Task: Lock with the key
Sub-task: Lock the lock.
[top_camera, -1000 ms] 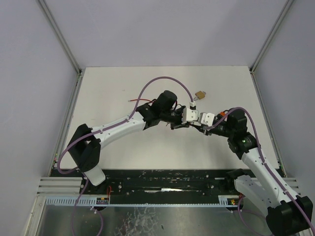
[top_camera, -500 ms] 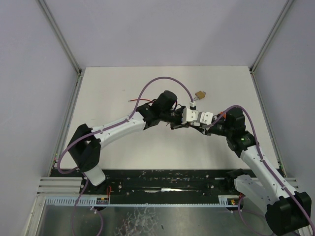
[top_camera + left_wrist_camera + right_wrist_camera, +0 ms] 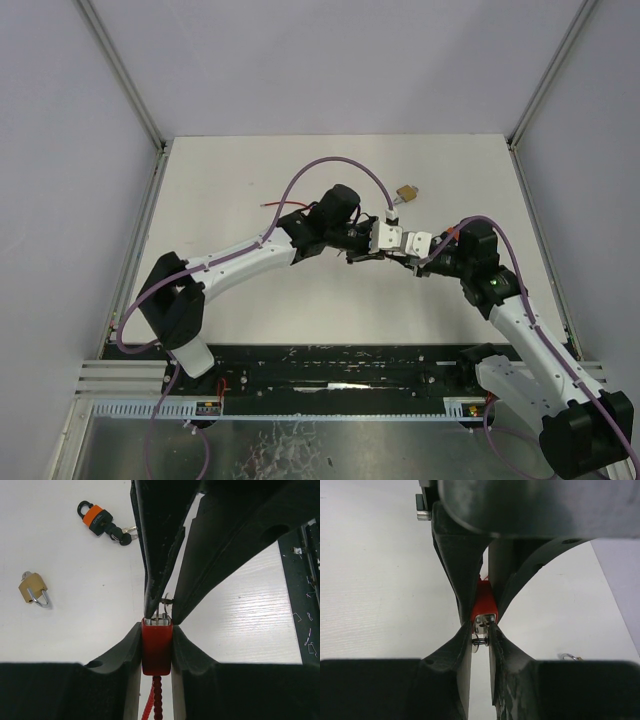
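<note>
Lighting: bright, even, diffuse, from above the bench (image 3: 230,190). Shadows: faint, soft-edged, on the bench under the arms (image 3: 240,255). Top view: sharp. Wrist views: near foreground dark and blurred; bench beyond crisp, nearly washed out.

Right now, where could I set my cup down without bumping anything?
Bare: the strip just beyond the black base rail, and the far left corner of the table. Crowded: mid-table, where left gripper and right gripper clamp the red padlock and its key, brass padlock just beyond.
</note>
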